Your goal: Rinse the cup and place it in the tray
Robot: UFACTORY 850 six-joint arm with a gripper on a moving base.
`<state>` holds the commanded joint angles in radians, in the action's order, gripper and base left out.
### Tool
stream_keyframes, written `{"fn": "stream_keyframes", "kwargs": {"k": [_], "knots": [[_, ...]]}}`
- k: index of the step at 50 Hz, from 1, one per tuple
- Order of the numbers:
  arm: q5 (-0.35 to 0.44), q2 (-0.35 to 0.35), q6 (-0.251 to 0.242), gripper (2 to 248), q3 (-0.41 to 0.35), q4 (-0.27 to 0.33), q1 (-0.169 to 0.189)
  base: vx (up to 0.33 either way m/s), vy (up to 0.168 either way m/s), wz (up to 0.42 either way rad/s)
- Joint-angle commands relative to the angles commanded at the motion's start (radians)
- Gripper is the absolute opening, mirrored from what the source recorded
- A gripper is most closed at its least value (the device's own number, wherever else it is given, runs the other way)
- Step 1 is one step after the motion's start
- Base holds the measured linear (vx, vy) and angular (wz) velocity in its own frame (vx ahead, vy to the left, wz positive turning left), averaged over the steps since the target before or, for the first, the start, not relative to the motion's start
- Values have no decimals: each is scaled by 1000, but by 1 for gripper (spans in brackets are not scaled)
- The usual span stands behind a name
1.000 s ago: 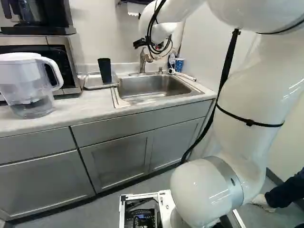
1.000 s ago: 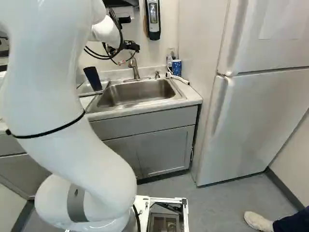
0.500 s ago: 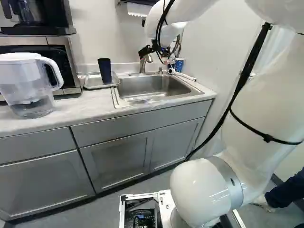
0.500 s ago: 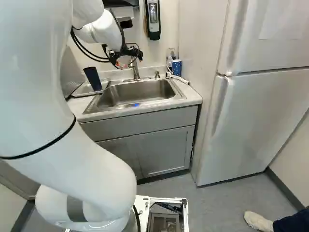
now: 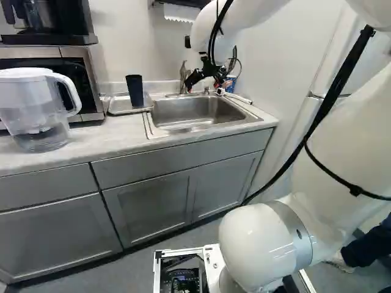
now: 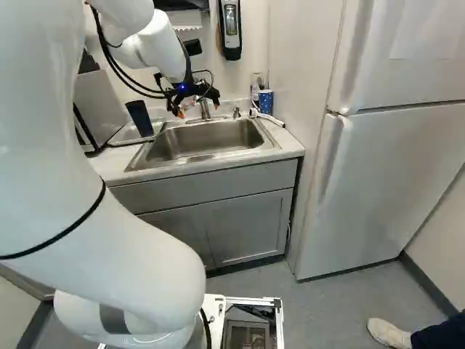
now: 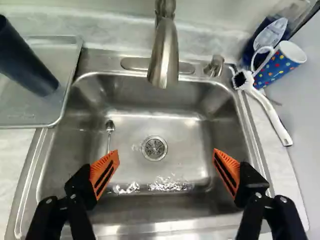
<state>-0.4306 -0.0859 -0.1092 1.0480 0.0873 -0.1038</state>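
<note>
Left base view: tall dark cup (image 5: 135, 90) set upright in shallow grey tray (image 5: 118, 106), beside stainless-steel sink (image 5: 198, 111). Right base view: black two-fingered gripper (image 6: 198, 110) held above sink. Wrist view: fingers spread wide, released; blue polka-dotted cup (image 7: 276, 67) seen beside white-handled brush (image 7: 269, 114).

Rounded white arm (image 5: 354, 134), black cables (image 5: 335, 91), black end effector (image 6: 197, 110).
</note>
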Motion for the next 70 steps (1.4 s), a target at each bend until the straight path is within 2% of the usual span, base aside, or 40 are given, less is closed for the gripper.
{"fn": "stream_keyframes", "kwargs": {"k": [70], "knots": [[0,0,0,247,0,0,0,0,0,0]]}}
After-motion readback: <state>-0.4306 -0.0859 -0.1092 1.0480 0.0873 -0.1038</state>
